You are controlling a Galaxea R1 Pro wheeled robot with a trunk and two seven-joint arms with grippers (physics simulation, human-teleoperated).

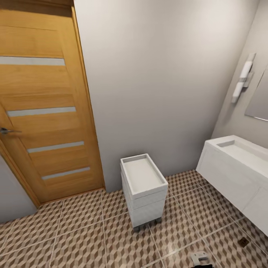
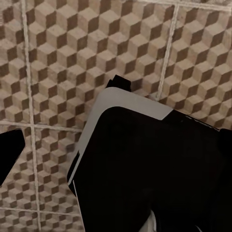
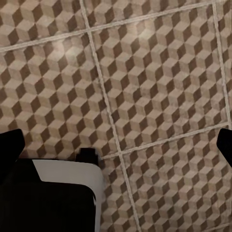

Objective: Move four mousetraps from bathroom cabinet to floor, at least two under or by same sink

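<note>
Three of the mousetraps and the orange-brown cabinet are out of view. The head view takes in the cube-patterned bathroom floor [image 1: 82,238] and, at the right, the long white sink [image 1: 242,152] on its white cupboard base. My right gripper [image 3: 116,145] hangs open over bare floor tiles [image 3: 154,77], its two dark fingertips [image 3: 9,145] at opposite edges of the right wrist view and nothing between them. My left gripper [image 2: 116,154] also points down at the floor tiles [image 2: 72,53]. One dark fingertip [image 2: 9,154] stands far out to the side, and the other is lost against my black base [image 2: 154,174].
A small white drawer unit [image 1: 143,186] on castors stands against the grey wall between the wooden door [image 1: 44,111] and the sink. A mousetrap lies in front of the sink base. A mirror [image 1: 260,100] and a wall light [image 1: 242,78] hang above it.
</note>
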